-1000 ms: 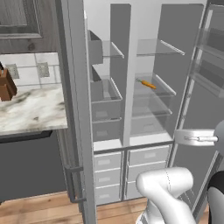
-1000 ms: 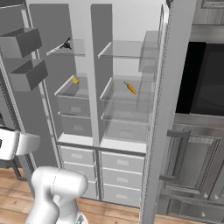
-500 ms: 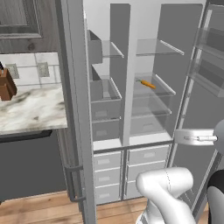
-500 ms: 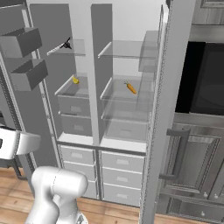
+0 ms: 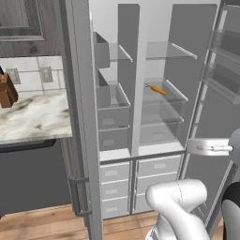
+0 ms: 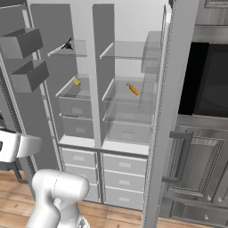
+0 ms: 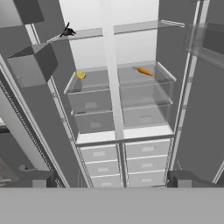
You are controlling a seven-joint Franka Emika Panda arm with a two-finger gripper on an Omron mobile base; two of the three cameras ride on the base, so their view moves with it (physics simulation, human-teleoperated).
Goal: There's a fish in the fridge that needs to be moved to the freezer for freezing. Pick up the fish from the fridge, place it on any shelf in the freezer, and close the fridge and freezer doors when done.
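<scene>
The tall grey unit stands with both doors swung wide. The fish point(image 6: 67, 44) point(image 7: 67, 31), small, dark and pointed, lies on the top glass shelf point(image 6: 73, 49) of the left compartment, near its front left corner. I cannot tell which half is the fridge and which the freezer. My gripper point(image 7: 111, 183) hangs back in front of the unit, well below and away from the fish. It is open, its dark fingertips point(image 7: 39, 179) far apart with nothing between them. The white hand point(image 5: 211, 147) is outside at drawer height.
An orange carrot-like stick point(image 5: 158, 90) point(image 6: 132, 89) lies on the right compartment's middle shelf, and a small yellow item point(image 6: 77, 82) on the left one. Grey bins point(image 6: 22, 42) line the left door. The right door point(image 6: 171, 111) stands edge-on beside a dark oven point(image 6: 209, 80). A marble counter point(image 5: 28, 117) is at left.
</scene>
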